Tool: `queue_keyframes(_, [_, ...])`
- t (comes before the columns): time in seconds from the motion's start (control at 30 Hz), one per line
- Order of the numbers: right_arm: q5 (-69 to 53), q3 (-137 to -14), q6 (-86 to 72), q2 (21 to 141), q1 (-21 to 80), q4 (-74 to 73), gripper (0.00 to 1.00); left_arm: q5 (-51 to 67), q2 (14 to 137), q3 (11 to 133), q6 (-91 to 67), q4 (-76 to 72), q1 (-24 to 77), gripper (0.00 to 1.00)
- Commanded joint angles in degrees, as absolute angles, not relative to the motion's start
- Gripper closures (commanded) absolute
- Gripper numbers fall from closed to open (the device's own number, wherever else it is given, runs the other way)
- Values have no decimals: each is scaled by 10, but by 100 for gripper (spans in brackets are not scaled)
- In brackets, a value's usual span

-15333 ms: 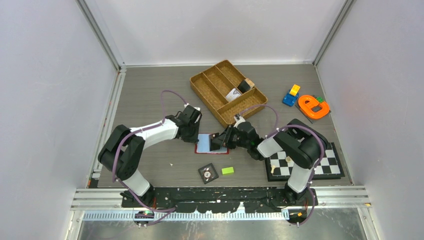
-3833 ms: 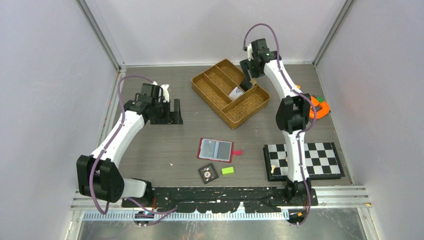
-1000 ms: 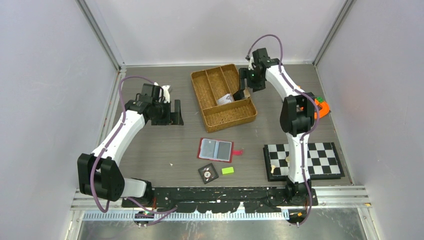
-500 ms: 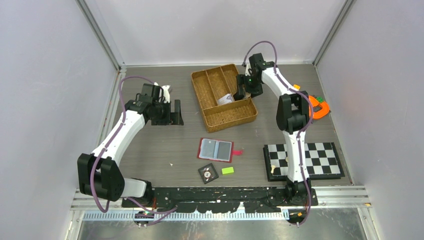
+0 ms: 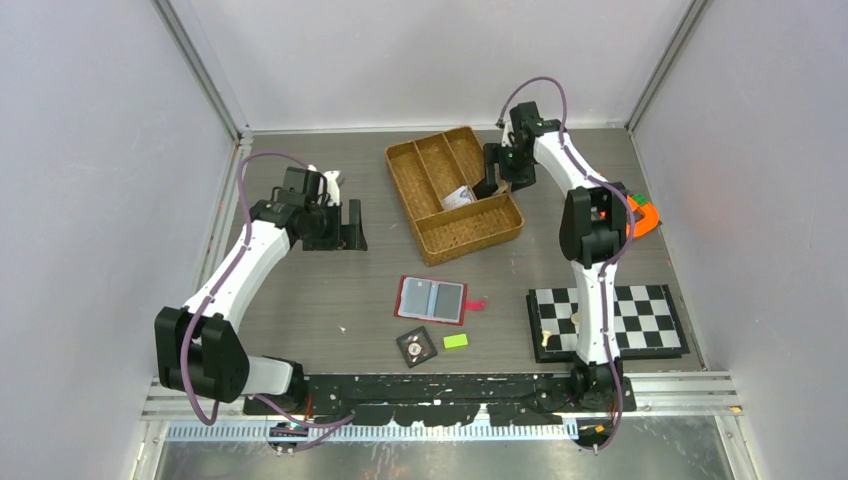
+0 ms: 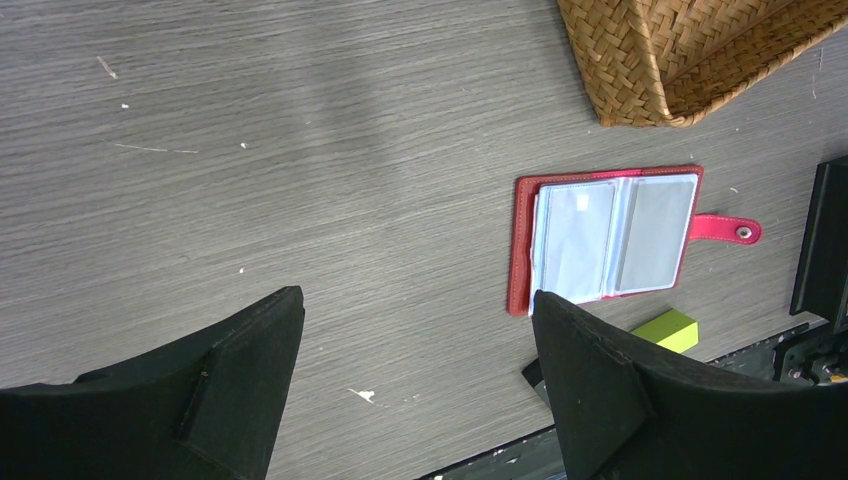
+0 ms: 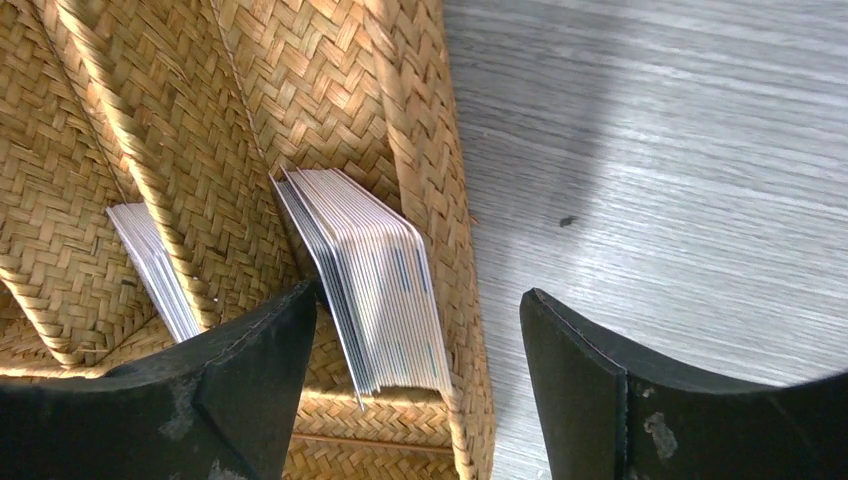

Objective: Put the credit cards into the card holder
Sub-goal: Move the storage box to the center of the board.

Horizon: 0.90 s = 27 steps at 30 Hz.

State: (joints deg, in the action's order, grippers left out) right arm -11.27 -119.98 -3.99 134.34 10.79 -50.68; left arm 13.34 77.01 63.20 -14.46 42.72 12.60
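Your right tool (image 7: 415, 297), jaws wide, straddles the cards (image 7: 375, 290) and tray (image 7: 300, 90) wall at 12 o'clock on the bench (image 5: 330, 290); the holder (image 5: 432, 299) lies open toward 6 o'clock. Closing here, you risk pinching wicker or grabbing several cards. Left tool (image 6: 415, 300) wide, empty. No legible print.

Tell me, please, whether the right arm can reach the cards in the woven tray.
Probably yes: its open jaws hang over the uncovered card stack, though the tray wall lies between them too.
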Motion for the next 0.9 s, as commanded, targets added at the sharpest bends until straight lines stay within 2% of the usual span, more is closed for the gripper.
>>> queue_keyframes(0.0, [-96, -1205, -34, 1284, 104, -501, 21, 147, 767, 630, -139, 421, 122, 13])
queue_keyframes(0.17, [-96, -1207, -32, 1281, 104, -501, 21, 148, 767, 630, -139, 421, 122, 13])
queue_keyframes(0.53, [-69, -1199, -30, 1259, 103, -497, 31, 153, 769, 629, -140, 421, 123, 13])
queue_keyframes(0.87, [-70, -1195, -26, 1258, 104, -498, 48, 160, 773, 630, -142, 419, 122, 13])
